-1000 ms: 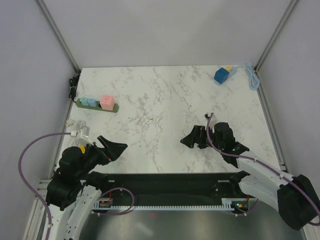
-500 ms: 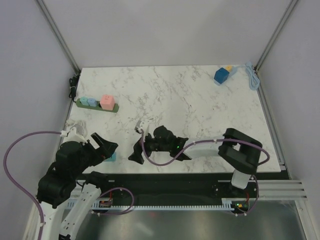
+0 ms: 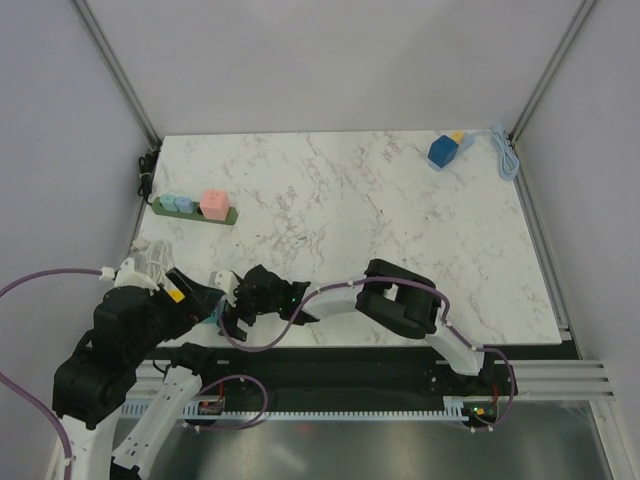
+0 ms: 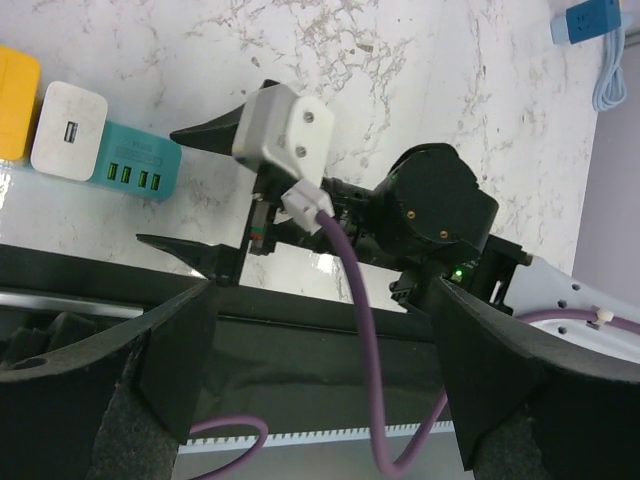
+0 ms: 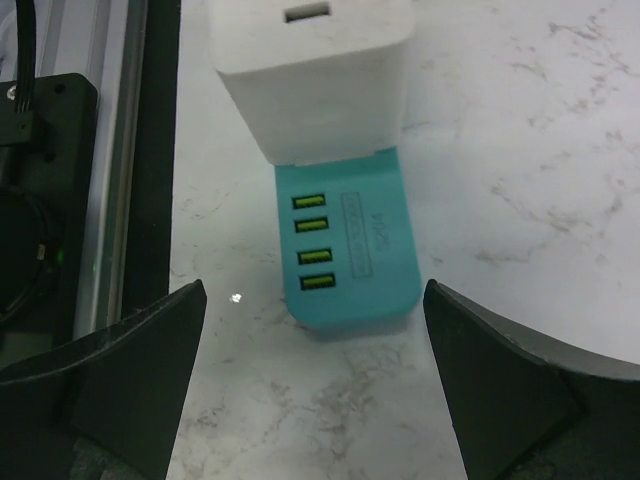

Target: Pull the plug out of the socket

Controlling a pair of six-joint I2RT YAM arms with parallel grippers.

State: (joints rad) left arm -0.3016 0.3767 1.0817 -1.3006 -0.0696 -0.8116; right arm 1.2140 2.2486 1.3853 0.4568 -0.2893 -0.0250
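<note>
The socket is a teal strip (image 5: 347,250) with several green USB ports, lying flat near the table's front left edge. A white plug (image 5: 310,70) stands in its far end; the left wrist view shows the white plug (image 4: 68,130) beside a yellow block (image 4: 15,90) on the teal strip (image 4: 135,160). My right gripper (image 5: 315,400) is open, low over the marble, with the strip's free end just ahead of its fingers. My left gripper (image 4: 320,400) is open and empty, high over the table's front left. From above, the right gripper (image 3: 228,318) and left gripper (image 3: 200,300) almost hide the strip.
A green power strip (image 3: 195,210) with blue and pink plugs lies at the back left. A blue plug (image 3: 443,150) and a pale blue cable (image 3: 505,155) are at the back right. White cable (image 3: 150,250) is bunched by the left wall. My purple wrist cable (image 4: 350,300) hangs in a loop from the right wrist.
My right arm has swung from the right centre of the table across to the front left, ending at the teal strip. My left arm has drawn back toward the near left corner.
</note>
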